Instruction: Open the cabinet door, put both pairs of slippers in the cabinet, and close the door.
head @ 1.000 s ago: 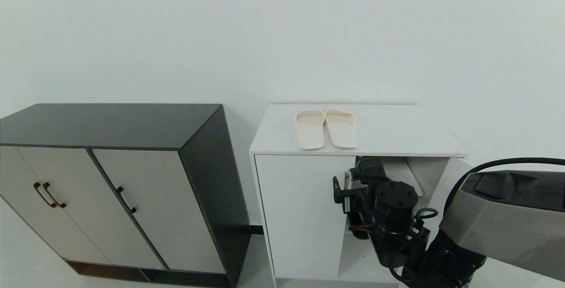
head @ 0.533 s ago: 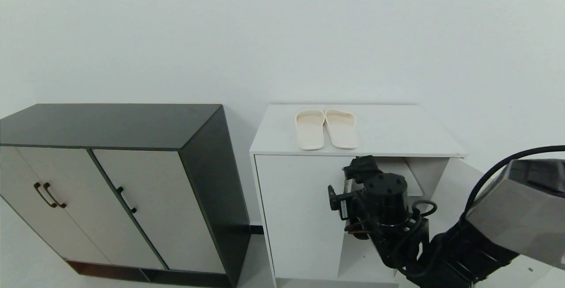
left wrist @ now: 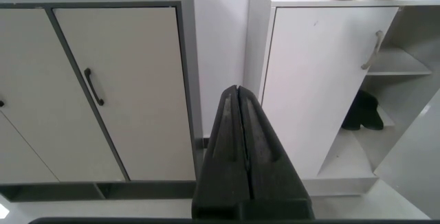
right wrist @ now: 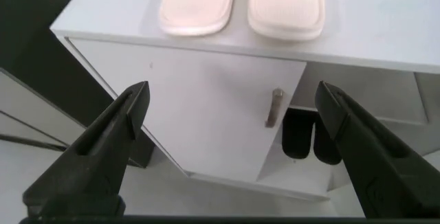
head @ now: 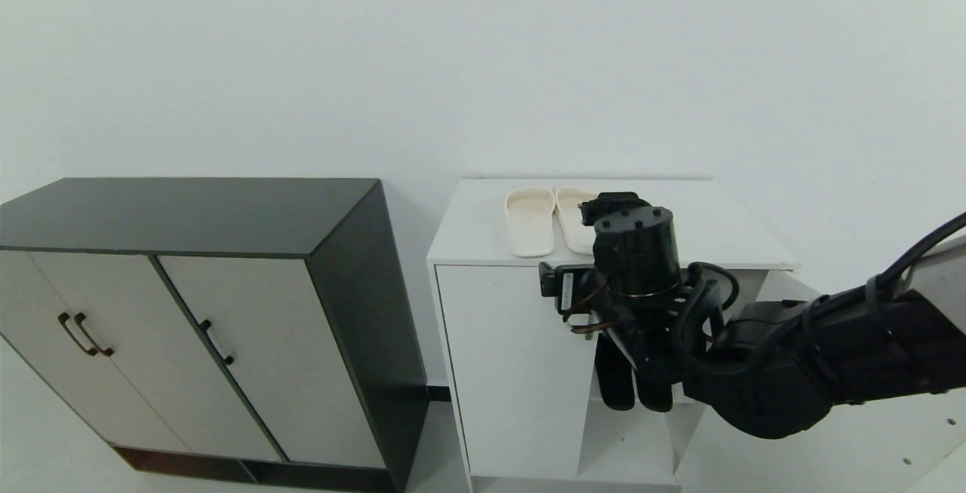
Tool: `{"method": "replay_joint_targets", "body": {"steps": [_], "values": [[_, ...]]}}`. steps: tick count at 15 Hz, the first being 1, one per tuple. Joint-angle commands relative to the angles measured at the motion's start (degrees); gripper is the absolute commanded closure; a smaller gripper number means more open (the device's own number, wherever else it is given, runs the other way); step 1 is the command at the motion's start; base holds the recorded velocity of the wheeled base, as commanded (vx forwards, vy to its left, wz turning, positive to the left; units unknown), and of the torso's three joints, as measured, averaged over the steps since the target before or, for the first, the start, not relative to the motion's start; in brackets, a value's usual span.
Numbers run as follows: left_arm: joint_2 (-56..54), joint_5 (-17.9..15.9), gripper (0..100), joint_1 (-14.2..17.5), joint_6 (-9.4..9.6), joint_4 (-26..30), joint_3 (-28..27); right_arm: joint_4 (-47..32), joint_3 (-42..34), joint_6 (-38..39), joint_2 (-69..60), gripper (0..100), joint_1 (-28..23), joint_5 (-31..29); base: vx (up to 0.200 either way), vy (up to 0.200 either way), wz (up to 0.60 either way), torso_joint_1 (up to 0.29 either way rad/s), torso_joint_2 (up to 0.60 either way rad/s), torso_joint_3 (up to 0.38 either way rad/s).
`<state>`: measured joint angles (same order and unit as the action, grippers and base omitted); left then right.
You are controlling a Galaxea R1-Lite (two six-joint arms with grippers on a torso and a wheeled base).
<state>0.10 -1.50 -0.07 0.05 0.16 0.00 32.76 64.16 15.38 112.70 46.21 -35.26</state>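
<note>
Slippers: one pair inside, one pair on top

Black slippers sit on a shelf inside the white cabinet, whose right door is swung open. Cream slippers lie side by side on the cabinet top. The right gripper hangs spread wide over the front edge, near them. The left gripper is pressed closed and empty, well back.

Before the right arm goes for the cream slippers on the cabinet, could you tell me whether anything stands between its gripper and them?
Nothing visible does: the open right gripper faces the cream open-toed slippers across the bare top of the white cabinet.
</note>
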Motion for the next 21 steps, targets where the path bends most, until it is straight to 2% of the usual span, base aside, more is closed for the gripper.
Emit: {"method": "replay_joint_targets", "body": {"steps": [1,8,13,21], "values": [[0.0,0.0,100,0.0,-0.05,0.0,0.0,0.2,0.8,0.0,0.4,0,0.0,0.0,0.0,0.0,0.0,0.0,0.0,0.0],[0.0,0.0,100,0.0,-0.05,0.0,0.0,0.6,1.8,-0.4,1.9,0,-0.2,-0.3,0.2,0.0,0.0,0.005,0.0,0.002],[0.0,0.0,100,0.0,-0.05,0.0,0.0,0.6,5.6,-2.5,6.0,0,-1.6,-0.1,0.2,0.0,0.0,0.003,0.0,0.004],[0.0,0.0,100,0.0,-0.14,0.0,0.0,0.4,11.0,-4.2,10.3,0,-2.7,0.0,0.0,0.0,0.0,0.0,0.0,0.0]]}}
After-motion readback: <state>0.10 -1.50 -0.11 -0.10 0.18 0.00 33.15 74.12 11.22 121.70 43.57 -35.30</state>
